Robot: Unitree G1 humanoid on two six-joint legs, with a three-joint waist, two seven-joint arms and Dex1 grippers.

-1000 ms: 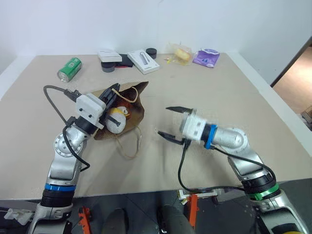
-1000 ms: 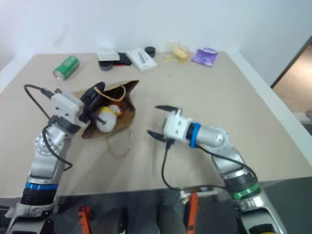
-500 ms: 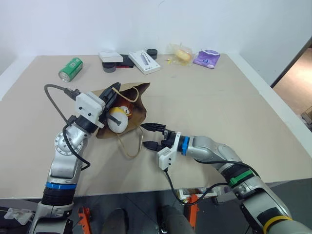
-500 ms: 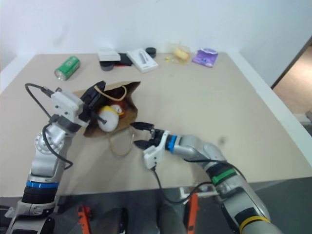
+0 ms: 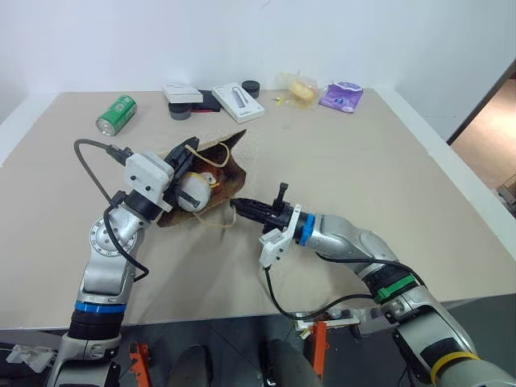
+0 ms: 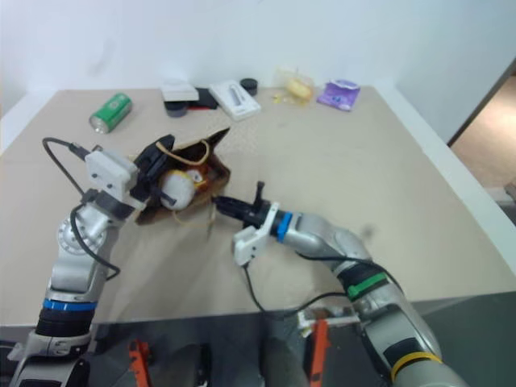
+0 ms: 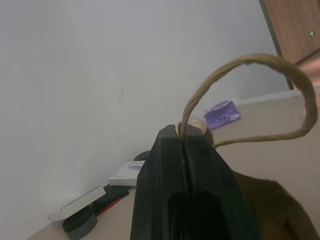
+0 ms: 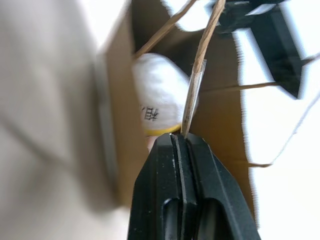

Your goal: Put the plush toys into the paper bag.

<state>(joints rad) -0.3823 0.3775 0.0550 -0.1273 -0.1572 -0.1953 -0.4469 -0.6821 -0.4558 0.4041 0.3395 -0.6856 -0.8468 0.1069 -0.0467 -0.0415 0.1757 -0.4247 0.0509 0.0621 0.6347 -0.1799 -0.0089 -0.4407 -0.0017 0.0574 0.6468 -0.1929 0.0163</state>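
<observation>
Right wrist view shows the right gripper (image 8: 183, 142) clamped flat on the bag's near handle (image 8: 196, 85), the twine running straight up out of the pinched tips. Behind it the egg toy (image 8: 159, 97) sits in the bag (image 8: 120, 125), its white side toward the camera with a yellow rim below. Left wrist view shows the left gripper (image 7: 186, 145) likewise closed on the other handle (image 7: 260, 65), which loops up over its tips.

From the head views, the bag (image 5: 216, 173) lies on the tabletop (image 5: 339, 161) near the middle, toward the left edge, mouth held between the two grippers. The egg toy (image 5: 192, 192) rests just inside that mouth, beside the left gripper (image 5: 179, 164). I cannot make out the brown toy; it may be deeper in.

Risks, as I judge them: both holds are on thin twine only, so a sharp pull could slip the strand from the tips or tear it out of the paper. If the right gripper (image 5: 242, 206) lifts its side before the bag is upright, the egg, sitting so near the opening, could roll out onto the tabletop. Pulling the handles apart too far could crease or rip the rim.

Writing: dark characters are printed on the egg toy's white side, too small to read. The green can (image 5: 115, 114) at the far left corner shows no readable label.
</observation>
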